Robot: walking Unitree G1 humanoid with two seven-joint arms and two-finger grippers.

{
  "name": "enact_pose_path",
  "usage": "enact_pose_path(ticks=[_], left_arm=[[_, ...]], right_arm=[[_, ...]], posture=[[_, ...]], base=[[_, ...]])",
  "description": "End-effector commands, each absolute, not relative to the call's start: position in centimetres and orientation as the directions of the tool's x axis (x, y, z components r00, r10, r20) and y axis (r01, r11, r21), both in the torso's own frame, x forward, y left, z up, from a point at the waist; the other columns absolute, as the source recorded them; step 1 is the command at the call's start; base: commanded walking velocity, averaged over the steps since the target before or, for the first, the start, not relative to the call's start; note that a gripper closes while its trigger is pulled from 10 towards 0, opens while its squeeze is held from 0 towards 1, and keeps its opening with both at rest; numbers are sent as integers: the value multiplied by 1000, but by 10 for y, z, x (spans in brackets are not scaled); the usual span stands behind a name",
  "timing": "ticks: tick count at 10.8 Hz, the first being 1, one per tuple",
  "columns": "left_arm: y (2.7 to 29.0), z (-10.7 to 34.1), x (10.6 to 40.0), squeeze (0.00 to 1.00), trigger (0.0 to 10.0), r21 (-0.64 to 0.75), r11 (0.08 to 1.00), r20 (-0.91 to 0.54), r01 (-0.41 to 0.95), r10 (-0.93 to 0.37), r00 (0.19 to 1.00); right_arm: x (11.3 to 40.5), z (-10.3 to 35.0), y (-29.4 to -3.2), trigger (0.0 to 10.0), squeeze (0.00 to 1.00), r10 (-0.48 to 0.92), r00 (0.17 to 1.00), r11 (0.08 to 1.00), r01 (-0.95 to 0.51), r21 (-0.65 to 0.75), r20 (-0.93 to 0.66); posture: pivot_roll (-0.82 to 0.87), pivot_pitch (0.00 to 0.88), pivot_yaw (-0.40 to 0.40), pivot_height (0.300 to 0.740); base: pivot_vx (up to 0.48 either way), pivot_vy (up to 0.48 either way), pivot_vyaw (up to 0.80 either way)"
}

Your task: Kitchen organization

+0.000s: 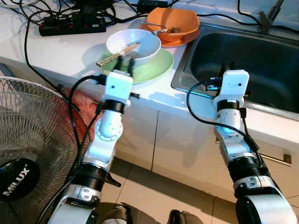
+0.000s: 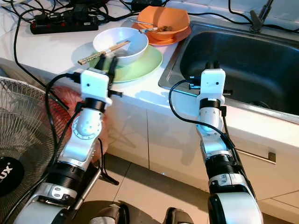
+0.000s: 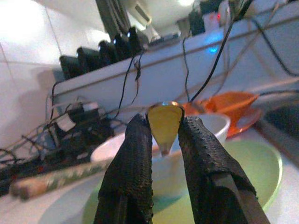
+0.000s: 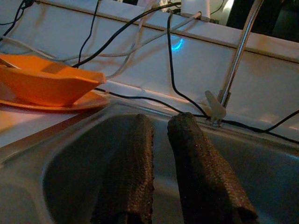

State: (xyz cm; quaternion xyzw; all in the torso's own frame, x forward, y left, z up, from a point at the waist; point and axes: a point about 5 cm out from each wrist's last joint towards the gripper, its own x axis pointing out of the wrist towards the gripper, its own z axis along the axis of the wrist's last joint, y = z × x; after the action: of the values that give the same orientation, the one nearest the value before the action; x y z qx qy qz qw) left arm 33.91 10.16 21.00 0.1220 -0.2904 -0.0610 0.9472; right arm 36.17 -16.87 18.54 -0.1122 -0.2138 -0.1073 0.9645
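Hovering at round white bowl (image 1: 133,45) on green plate (image 1: 154,69), left hand (image 1: 125,63) slightly parted, holding a small yellowish object, right hand (image 4: 161,154) narrowly parted over steel sink (image 1: 252,60)

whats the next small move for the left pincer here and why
Probably ease the left pincer forward to the rim of the white ceramic bowl. Its fingers stand slightly parted just short of that bowl, which sits on the round green plate with wooden chopsticks across it, beside the steel sink.
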Motion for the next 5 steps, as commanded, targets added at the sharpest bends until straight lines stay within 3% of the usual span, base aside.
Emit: enact_pose_path(ticks=[1,5], left_arm=[[97,223,337,0,10000,262,963,580,66,-212,787],[97,223,337,0,10000,262,963,580,66,-212,787]], right_arm=[[360,182,-170,10000,0,-168,890,951,260,-168,424],[360,182,-170,10000,0,-168,890,951,260,-168,424]], posture=[[25,137,3,740],[25,137,3,740]], base=[[0,0,0],[0,0,0]])
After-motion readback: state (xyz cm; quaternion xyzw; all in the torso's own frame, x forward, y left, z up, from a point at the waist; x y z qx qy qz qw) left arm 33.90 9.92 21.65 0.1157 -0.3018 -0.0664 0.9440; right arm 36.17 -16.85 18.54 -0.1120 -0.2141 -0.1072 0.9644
